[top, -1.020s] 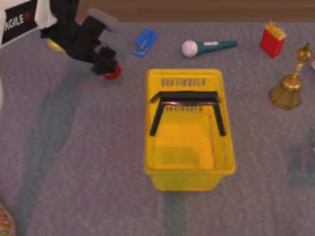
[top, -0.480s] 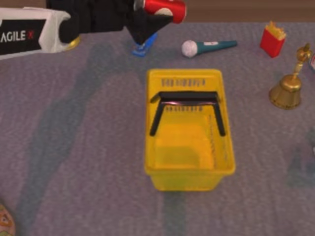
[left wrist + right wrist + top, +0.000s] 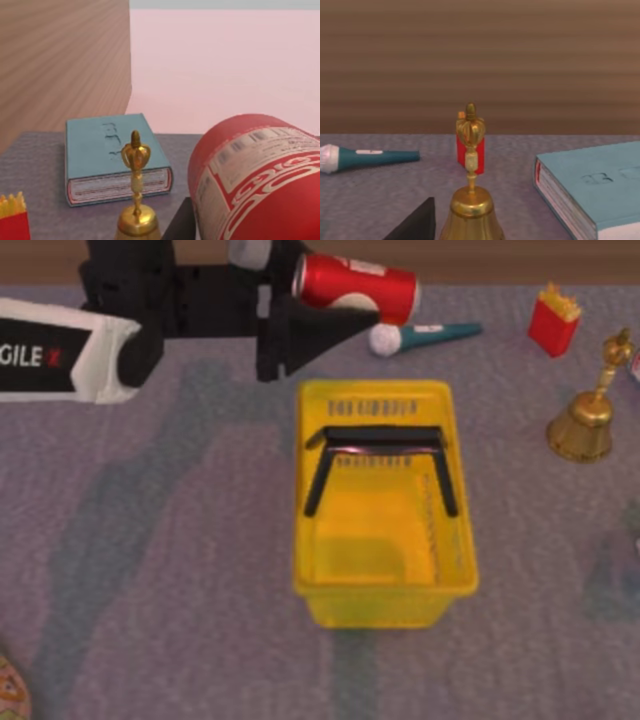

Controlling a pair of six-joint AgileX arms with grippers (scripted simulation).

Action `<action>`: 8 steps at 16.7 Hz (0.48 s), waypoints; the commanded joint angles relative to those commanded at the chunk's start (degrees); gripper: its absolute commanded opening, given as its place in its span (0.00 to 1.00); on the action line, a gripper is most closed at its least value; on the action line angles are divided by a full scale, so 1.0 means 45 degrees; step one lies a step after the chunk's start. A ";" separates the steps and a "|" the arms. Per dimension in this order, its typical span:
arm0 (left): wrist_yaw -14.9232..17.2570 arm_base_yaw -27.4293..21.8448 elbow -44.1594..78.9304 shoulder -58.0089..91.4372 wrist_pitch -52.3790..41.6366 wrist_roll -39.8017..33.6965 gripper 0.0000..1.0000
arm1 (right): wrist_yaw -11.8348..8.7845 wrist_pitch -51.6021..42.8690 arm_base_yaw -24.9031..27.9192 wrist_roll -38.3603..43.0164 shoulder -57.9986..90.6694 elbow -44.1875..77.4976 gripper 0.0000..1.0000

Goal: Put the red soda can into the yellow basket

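The left gripper was clamped across the red soda can, held sideways. The can looked light, rigid and smooth; grip mid-body.

Glossy metal red soda can, shiny brass bell, plastic yellow basket

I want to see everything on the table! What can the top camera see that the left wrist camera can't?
Only the top view shows the yellow basket, the microphone and the left gripper carrying the red soda can beyond the basket's far rim. Only the left wrist view shows the blue book lying behind the bell. Both show the can, the gold bell and the fries box, though the wrist view catches only a corner of the fries.
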 joint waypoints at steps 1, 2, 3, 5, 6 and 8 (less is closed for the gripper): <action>0.0088 -0.0014 -0.0083 -0.0042 0.0111 -0.0051 0.00 | 0.0000 0.0000 0.0000 0.0000 0.0000 0.0000 1.00; 0.0088 -0.0014 -0.0083 -0.0042 0.0111 -0.0051 0.00 | 0.0000 0.0000 0.0000 0.0000 0.0000 0.0000 1.00; 0.0088 -0.0014 -0.0083 -0.0042 0.0111 -0.0051 0.00 | 0.0000 0.0000 0.0000 0.0000 0.0000 0.0000 1.00; 0.0069 0.0057 -0.0042 0.0015 0.0092 -0.0021 0.00 | 0.0000 0.0000 0.0000 0.0000 0.0000 0.0000 1.00; 0.0081 0.0052 -0.0048 0.0055 0.0133 -0.0020 0.00 | 0.0000 0.0000 0.0000 0.0000 0.0000 0.0000 1.00; 0.0135 0.0053 -0.0141 0.0488 0.0612 -0.0019 0.00 | 0.0000 0.0000 0.0000 0.0000 0.0000 0.0000 1.00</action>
